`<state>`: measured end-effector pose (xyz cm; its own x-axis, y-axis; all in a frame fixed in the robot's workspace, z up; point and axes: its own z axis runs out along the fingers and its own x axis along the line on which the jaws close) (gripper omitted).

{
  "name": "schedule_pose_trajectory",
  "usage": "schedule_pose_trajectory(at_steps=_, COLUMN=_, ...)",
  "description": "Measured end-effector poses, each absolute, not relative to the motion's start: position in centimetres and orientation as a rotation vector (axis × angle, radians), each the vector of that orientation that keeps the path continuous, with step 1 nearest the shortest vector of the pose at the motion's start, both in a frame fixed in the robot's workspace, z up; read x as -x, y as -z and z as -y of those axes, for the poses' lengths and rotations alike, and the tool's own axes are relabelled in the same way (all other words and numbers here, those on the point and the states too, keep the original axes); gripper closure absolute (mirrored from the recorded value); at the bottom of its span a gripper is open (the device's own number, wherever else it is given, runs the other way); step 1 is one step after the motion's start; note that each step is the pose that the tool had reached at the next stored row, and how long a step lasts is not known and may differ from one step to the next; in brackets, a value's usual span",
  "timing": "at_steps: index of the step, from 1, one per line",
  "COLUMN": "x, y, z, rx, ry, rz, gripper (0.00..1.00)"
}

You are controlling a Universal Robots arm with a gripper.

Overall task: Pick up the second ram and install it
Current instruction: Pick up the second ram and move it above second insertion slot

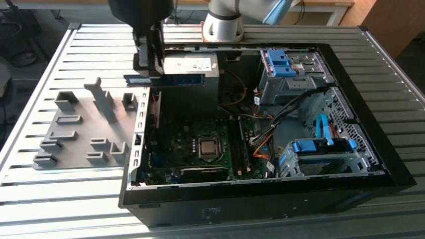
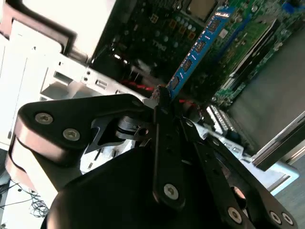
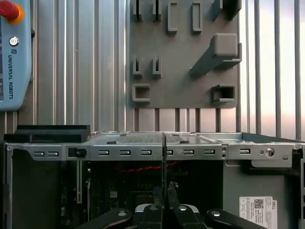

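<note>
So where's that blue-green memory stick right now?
The second ram is clamped in the gripper, above the wall of the open PC case on the exterior view's left, next to the grey holder board.

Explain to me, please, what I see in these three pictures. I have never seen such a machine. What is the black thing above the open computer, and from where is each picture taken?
This is one robot arm working over an open PC case that lies on a slatted metal table. The exterior view comes from a camera standing apart from the arm. Both wrist views come from cameras that ride on the arm itself, so they look past its black fingers. The fingers are shut on the second ram, a thin blue-green circuit-board stick. It is held in the air, roughly level, above the open case. At the exterior view's left, a grey holder plate with small blocks lies on the table beside the case. Inside the case you can see the green motherboard.
</note>
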<state>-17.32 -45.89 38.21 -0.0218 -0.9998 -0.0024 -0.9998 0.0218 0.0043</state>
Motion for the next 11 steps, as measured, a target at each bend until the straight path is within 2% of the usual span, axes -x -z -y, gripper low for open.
schedule_pose_trajectory(at_steps=11, x=12.3, y=-38.2, z=45.9, rx=-2.195, ry=0.011, rz=2.243, gripper=0.86)
